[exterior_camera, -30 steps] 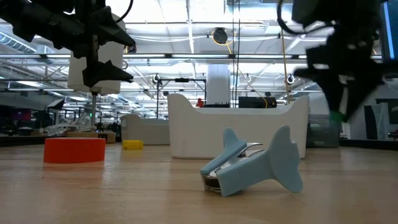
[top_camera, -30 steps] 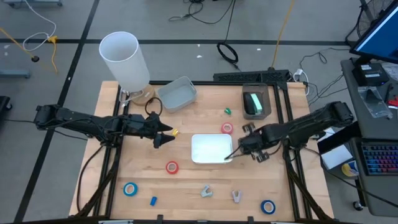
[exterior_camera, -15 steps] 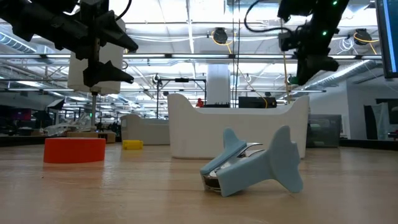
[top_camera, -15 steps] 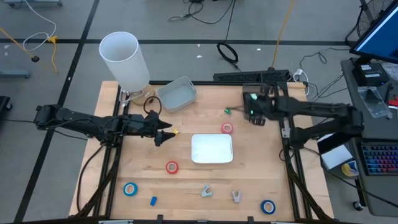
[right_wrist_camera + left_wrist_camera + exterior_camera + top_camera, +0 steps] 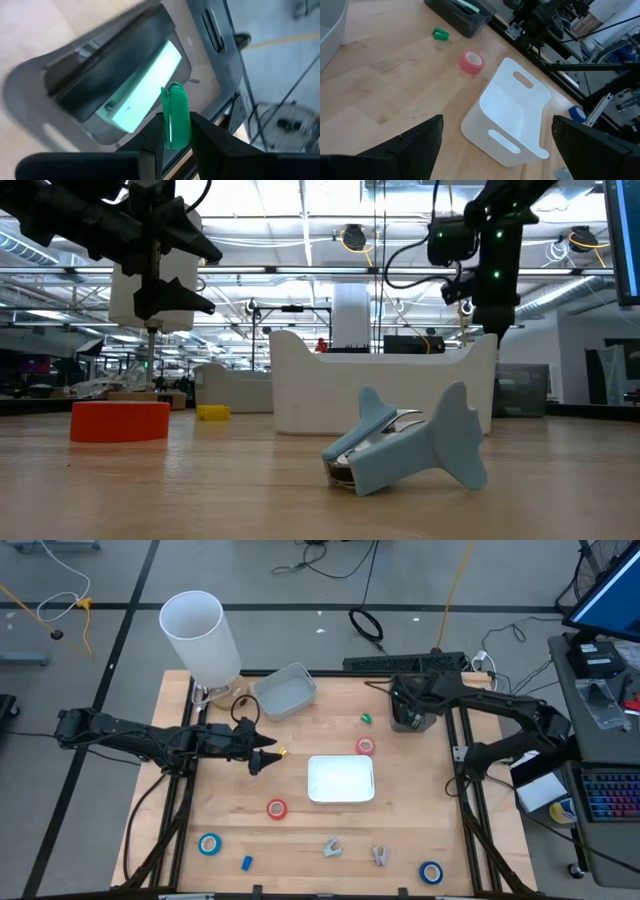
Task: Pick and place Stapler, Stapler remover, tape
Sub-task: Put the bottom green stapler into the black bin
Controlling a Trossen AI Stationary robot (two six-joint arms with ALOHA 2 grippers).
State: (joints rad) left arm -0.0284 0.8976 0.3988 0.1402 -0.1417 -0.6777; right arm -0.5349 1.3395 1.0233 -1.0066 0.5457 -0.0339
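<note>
**Green thing carried over the dark bin**

Wooden table, from left to right. The left gripper (image 5: 268, 758) hangs just left of the white tray (image 5: 341, 779), its fingers wide and holding nothing. One second ago the right gripper (image 5: 405, 712) was at the tray's right edge; now it is over the dark bin (image 5: 120, 95) beyond the tray, pinching a green stapler remover (image 5: 175, 116). I think a drop comes next. The red tape (image 5: 365, 746) lies just beyond the tray. The bin walls are close. There is more room near the blue tape (image 5: 430, 872).
</note>
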